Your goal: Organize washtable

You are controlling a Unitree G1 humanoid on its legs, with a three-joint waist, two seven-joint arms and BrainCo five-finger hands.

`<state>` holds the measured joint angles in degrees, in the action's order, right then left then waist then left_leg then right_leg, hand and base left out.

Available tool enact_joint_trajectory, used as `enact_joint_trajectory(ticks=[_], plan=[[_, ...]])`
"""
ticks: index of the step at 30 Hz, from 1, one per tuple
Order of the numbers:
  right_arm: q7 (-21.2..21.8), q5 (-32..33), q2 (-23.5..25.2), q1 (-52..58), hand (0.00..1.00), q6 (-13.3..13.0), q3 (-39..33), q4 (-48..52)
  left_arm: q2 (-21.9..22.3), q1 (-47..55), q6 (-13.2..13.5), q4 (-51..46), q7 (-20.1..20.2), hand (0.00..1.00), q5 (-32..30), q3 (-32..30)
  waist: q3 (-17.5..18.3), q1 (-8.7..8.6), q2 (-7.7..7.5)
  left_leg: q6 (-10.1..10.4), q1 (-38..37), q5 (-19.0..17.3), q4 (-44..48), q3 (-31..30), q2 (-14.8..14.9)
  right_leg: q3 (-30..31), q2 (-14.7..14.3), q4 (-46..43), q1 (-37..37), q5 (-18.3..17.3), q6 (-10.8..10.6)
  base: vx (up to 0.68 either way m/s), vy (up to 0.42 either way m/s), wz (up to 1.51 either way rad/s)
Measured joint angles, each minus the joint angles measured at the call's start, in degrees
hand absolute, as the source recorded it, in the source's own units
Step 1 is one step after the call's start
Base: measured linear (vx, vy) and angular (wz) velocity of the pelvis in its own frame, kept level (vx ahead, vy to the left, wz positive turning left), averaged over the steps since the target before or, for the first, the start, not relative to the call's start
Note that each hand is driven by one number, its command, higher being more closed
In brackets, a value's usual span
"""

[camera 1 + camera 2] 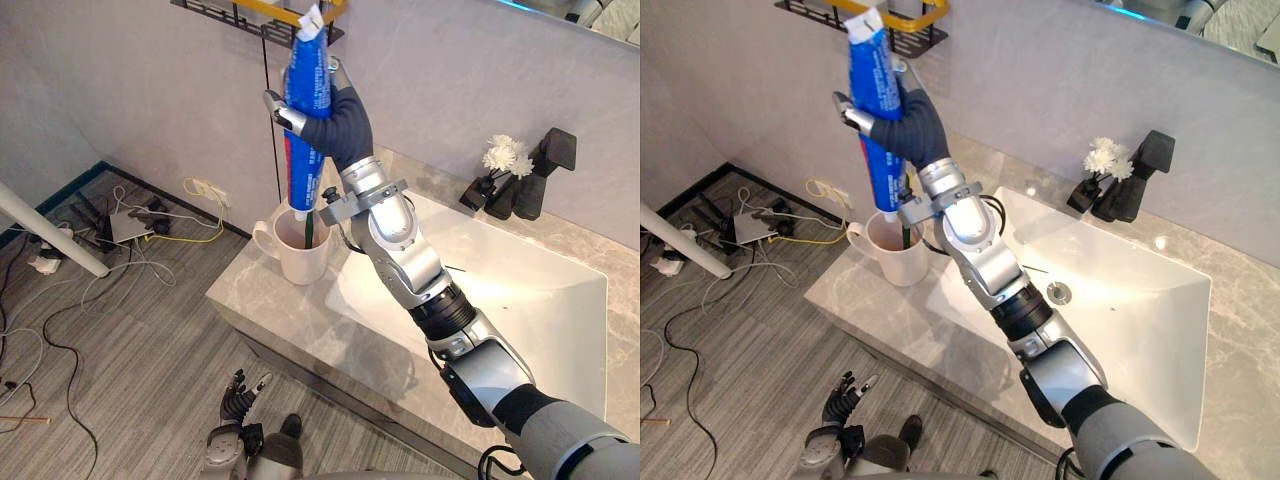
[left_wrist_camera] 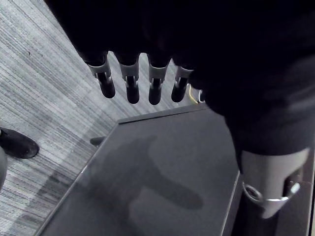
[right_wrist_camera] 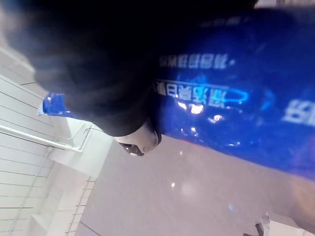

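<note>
A tall blue toothpaste tube (image 1: 305, 110) stands upright with its white cap end down at the mouth of a white mug (image 1: 300, 252). My right hand (image 1: 340, 125) is shut on the tube's middle; the tube (image 3: 236, 98) shows close up in the right wrist view. A dark thin item also stands inside the mug. The mug sits on the left corner of the grey stone washtable (image 1: 260, 300). My left hand (image 1: 238, 405) hangs low beside the counter front above the floor, its fingers (image 2: 130, 83) straight and holding nothing.
A white sink basin (image 1: 500, 290) lies right of the mug. A black faucet (image 1: 535, 180) and white flowers (image 1: 505, 155) stand at the back. A black wire shelf (image 1: 250, 15) hangs on the wall above the tube. Cables and a power strip (image 1: 130, 225) lie on the floor.
</note>
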<state>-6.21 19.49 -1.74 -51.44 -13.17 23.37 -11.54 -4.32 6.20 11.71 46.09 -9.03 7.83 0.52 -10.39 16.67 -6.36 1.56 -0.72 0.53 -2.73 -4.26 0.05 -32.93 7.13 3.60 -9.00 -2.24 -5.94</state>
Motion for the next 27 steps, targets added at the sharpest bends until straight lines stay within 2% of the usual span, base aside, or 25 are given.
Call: enact_joint_trajectory(ticks=[7,27], plan=[[0.1,-2.1,0.3,-0.1,1.00,0.9,2.3,-3.5,-0.5,-0.2,0.1,0.0,-0.3,0.00,0.0,1.2,-0.3,-0.03,0.20,0.1,0.6,-0.1,0.8,0.0,0.1,-0.1,0.0,-0.3,0.2,-0.1,0.1,-0.02,-0.004,0.00],[-0.2,-5.4,0.3,-0.9,1.00,1.2,2.5,-5.4,-0.4,-0.7,0.2,0.0,-1.2,0.00,0.0,1.7,-1.4,-0.03,0.96,0.1,1.0,-0.1,1.2,-0.3,0.1,-0.5,-0.1,-0.4,0.4,-0.2,0.2,0.00,0.000,0.00]])
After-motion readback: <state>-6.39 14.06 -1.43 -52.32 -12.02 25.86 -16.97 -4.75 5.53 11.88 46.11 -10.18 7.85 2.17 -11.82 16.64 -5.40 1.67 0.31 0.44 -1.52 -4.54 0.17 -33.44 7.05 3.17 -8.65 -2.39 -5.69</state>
